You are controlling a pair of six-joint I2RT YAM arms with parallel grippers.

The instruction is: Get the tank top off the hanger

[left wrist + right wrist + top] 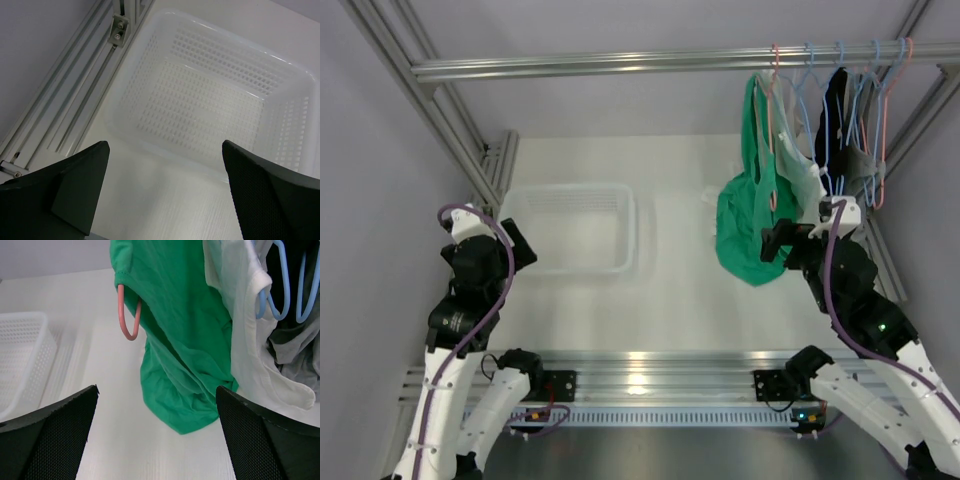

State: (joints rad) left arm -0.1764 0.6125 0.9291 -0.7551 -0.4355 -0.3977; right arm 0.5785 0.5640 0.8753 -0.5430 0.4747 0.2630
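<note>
On pink hanger (121,312), green tank top (175,355)

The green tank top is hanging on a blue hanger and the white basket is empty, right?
Almost. The green tank top hangs on a pink hanger, not a blue one; the right wrist view shows its pink loop poking out of the top. The white basket is empty, as you said.
</note>
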